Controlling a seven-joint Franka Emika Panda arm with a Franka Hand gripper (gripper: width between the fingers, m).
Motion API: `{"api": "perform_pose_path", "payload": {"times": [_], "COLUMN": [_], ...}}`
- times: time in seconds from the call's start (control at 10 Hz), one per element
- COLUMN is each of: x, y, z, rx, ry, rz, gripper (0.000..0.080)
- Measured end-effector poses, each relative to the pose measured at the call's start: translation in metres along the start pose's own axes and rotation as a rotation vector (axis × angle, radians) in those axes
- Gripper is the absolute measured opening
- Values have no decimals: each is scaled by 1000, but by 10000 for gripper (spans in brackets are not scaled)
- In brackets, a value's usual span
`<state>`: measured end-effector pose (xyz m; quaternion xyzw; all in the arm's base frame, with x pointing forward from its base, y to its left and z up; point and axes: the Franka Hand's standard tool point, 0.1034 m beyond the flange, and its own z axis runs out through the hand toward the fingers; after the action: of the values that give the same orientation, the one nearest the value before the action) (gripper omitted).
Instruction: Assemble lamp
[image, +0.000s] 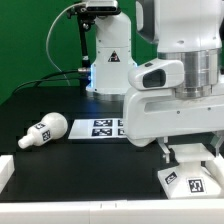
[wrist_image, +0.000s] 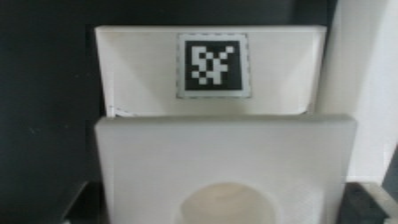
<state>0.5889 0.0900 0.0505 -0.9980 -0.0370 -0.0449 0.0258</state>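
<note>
Exterior view overlooks the table (image: 95, 160); wrist view, close up, shares only the base (image: 190, 182) (wrist_image: 210, 120).

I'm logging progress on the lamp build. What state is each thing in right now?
Bulb: lying on its side on the table, not fitted.
Shade: not in view.
Base: flat on the table, bulb and shade not on it.
Gripper: low at the base; open or shut cannot be told.

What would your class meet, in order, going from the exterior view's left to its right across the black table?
The bulb → marker board → base. The shade is not in view, so it is left out.
</note>
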Motion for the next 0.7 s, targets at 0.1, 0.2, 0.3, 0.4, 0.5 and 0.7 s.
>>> {"api": "perform_pose_path", "payload": {"times": [0.1, 0.2, 0.3, 0.4, 0.5, 0.7], "x": [0, 0, 0, 3, 18, 32], "y": [0, 0, -1, 2, 7, 7], "z": [0, 0, 0, -2, -8, -7], "rx": [0, 0, 0, 0, 1, 3], "ry": [0, 0, 0, -5, 3, 17], "rz": [0, -1, -1, -6, -1, 2], "gripper": [531, 531, 531, 531, 531, 531]}}
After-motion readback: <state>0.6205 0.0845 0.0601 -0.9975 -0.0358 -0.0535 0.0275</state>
